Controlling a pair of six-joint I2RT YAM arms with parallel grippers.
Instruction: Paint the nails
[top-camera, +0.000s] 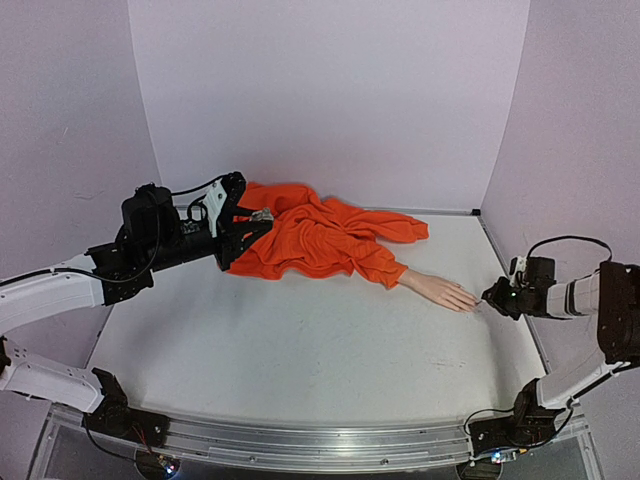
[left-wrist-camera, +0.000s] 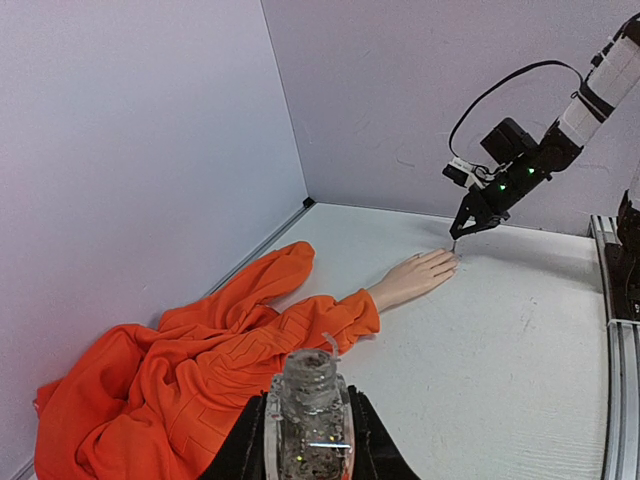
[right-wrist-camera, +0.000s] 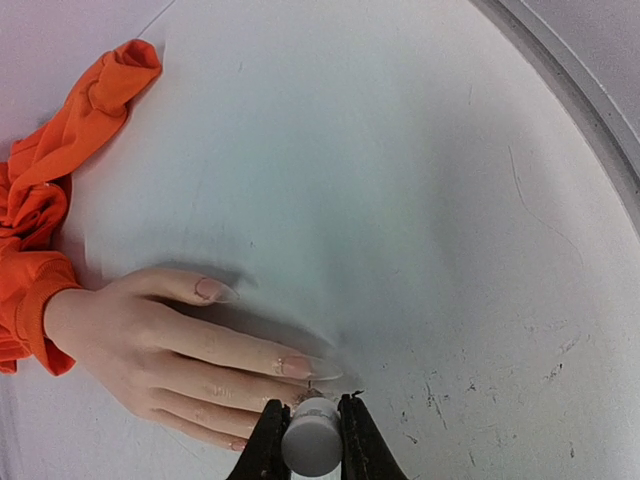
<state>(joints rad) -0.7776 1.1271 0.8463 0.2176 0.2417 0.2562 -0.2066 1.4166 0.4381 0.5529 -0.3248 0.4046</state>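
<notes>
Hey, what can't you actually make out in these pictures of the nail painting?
Paint on the nails: top view, too small.
Brush: right wrist view, hidden behind the white cap in the right gripper; left wrist view, too small.
Mannequin hand: right wrist view, one fingertip covered by the gripper.
Bottle base: left wrist view, cut off by the bottom edge, inside the left gripper.

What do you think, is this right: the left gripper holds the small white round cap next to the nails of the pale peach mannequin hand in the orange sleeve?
Not the left: the right gripper holds the small white round cap next to the nails of the pale peach mannequin hand in the orange sleeve, as the right wrist view shows.
</notes>
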